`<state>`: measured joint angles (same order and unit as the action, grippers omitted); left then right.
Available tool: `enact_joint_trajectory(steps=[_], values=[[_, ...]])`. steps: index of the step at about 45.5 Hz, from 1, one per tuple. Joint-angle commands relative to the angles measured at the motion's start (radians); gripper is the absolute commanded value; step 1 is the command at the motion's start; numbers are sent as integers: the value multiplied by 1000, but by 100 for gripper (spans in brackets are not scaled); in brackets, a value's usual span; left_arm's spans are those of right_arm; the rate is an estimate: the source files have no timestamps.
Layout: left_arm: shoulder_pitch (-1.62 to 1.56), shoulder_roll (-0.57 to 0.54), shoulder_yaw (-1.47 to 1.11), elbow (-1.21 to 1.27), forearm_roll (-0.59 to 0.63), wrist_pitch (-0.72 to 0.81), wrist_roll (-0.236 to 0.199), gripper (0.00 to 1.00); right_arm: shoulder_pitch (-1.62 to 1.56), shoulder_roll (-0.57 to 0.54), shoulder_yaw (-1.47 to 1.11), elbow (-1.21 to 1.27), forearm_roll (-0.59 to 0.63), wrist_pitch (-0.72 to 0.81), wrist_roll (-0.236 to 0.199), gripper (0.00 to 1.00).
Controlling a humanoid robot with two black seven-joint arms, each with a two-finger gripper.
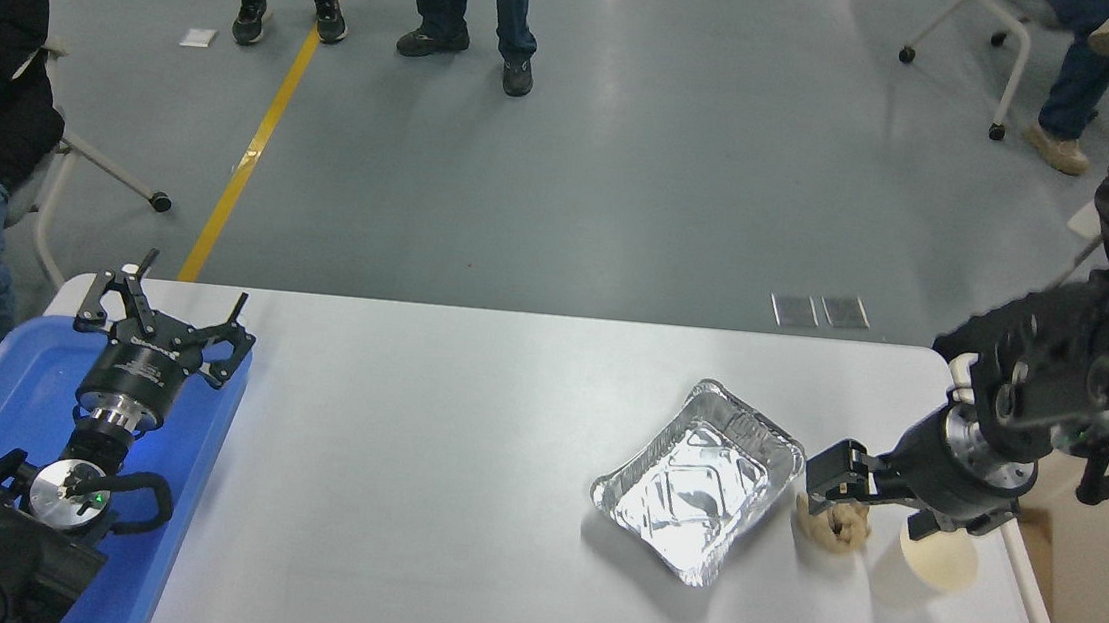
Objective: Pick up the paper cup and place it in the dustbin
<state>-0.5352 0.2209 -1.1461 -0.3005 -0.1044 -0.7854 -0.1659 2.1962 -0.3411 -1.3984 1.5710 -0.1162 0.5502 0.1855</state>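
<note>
Head view: crumpled brown wad (835,526) sits between foil tray (697,480) and paper cup (937,561).

left arm (4,524): black housings, ribbed at the lowest joint
left wrist: polished silver ring and a round silver disc with a small green light
left cable: black loop beside the disc
left gripper (165,310): black cylindrical body with pale lettering, thin black linkage fingers (119,299) with small silver screws
right arm (1076,372): bulky rounded black joint, glossy silver cap on its underside
right wrist: black cylinder with a silver flange
right cable: short black loop at the far right
right gripper (826,476): blocky, matte black
</note>
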Motion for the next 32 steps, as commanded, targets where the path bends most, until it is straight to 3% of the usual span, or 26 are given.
enact_joint_trajectory(steps=[1, 20, 27, 32], values=[[0, 0, 0, 0, -1, 0, 0, 99, 315, -177, -8, 32, -201, 235, -8, 100], [-2, 0, 2, 0, 0, 0, 0, 99, 370, -144, -14, -2, -275, 235, -9, 100], [-2, 0, 2, 0, -1, 0, 0, 99, 254, -142, -56, -31, -381, 235, -9, 100], [-2, 0, 2, 0, -1, 0, 0, 99, 159, -142, -113, -29, -401, 94, -9, 100]])
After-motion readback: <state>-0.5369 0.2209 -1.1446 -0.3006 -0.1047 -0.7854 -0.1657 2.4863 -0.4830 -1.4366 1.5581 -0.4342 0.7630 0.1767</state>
